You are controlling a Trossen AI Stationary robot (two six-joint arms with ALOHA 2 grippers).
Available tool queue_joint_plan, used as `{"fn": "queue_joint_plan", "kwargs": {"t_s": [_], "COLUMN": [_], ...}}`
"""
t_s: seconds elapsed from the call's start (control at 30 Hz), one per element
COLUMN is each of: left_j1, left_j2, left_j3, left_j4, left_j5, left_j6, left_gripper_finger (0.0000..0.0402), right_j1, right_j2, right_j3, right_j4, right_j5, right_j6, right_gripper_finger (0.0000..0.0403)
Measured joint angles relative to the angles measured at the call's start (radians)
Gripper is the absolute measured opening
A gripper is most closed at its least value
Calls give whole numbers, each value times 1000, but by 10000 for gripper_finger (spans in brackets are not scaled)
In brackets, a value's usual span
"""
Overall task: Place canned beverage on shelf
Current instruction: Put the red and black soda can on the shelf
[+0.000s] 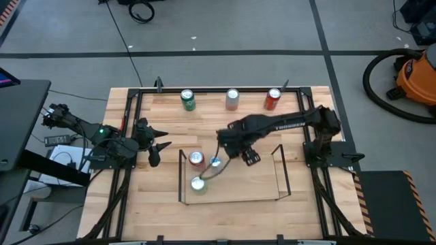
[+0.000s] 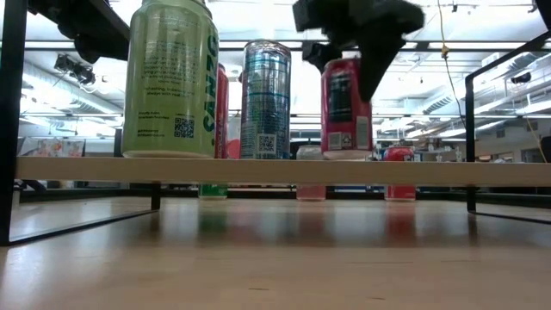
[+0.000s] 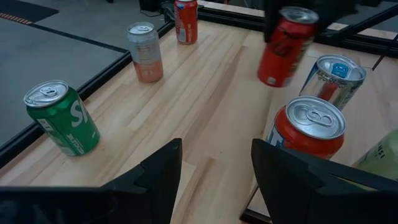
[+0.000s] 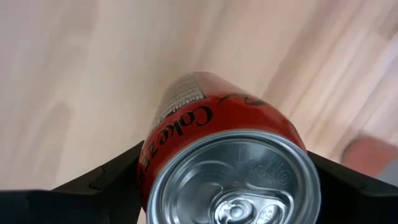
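A: How far along is the job looking?

B: Partly done, I'd judge. Three cans are already standing on the shelf [image 1: 283, 178] at its left end: a red-topped can [image 1: 196, 159], a blue-and-silver can [image 1: 215, 163] and a pale green can [image 1: 198, 184] nearest the table's front edge. A fourth is on its way.

A: The red cola can?

B: Yes. The right gripper [image 1: 231, 151] is pinching the cola can [image 4: 227, 162] between its fingers, which are pressing on the can's two sides in the right wrist view. In the low view it is hanging above the shelf floor, not yet resting on it, just to the right of the blue-and-silver one [image 2: 265, 99].

A: So what is remaining?

B: Lowering that can [image 2: 346, 108] until it is sitting flat, then letting go. After that, three cans are waiting along the table's far edge: a green can [image 1: 187, 100], a silver can [image 1: 232, 99] and a red can [image 1: 273, 99]. The shelf's right part is lying bare, so there looks to be room.

A: And the other arm?

B: The left gripper [image 1: 154, 145] is idling near the table's left edge, beside the shelf's left end, its fingers about half open and holding nothing.
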Motion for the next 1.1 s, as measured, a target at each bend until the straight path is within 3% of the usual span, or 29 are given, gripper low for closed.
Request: {"fn": "queue_joint_plan", "kwargs": {"t_s": [0.4, 0.53, 1.1], "left_j1": [0, 0, 0], "left_j2": [0, 0, 0], "left_j3": [0, 0, 0], "left_j4": [5, 5, 5], "left_j5": [-1, -1, -1], "left_j6": [1, 1, 4], "left_gripper_finger": [203, 203, 203], "right_j1": [135, 148, 151], "right_j2": [0, 0, 2], "right_j3": [-6, -23, -108], "right_j4": [98, 159, 205], "right_j5": [4, -32, -13], "right_j6": [-19, 27, 62], "right_gripper_finger": [330, 330, 331]}}
